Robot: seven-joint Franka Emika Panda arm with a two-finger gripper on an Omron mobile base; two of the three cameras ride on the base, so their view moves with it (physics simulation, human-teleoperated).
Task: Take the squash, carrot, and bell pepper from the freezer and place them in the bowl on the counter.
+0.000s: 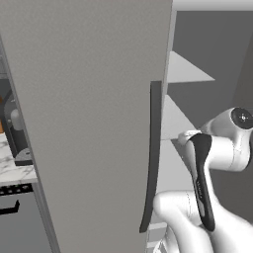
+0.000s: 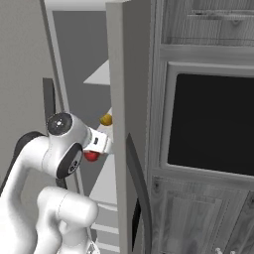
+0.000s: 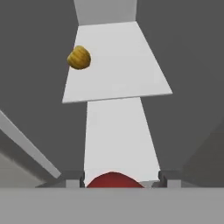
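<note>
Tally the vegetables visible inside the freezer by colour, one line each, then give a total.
Yellow: 1, the squash on a white shelf.
Red: 1, the bell pepper between the fingertips of the end effector.
Orange: 0 in sight.
Total: 2

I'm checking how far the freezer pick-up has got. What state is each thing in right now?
freezer: door swung open, shelves exposed.
squash: resting on a freezer shelf, untouched.
bell pepper: sits between the fingertips; grip not confirmed.
gripper: inside the freezer, jaws partly open around the bell pepper.
</note>
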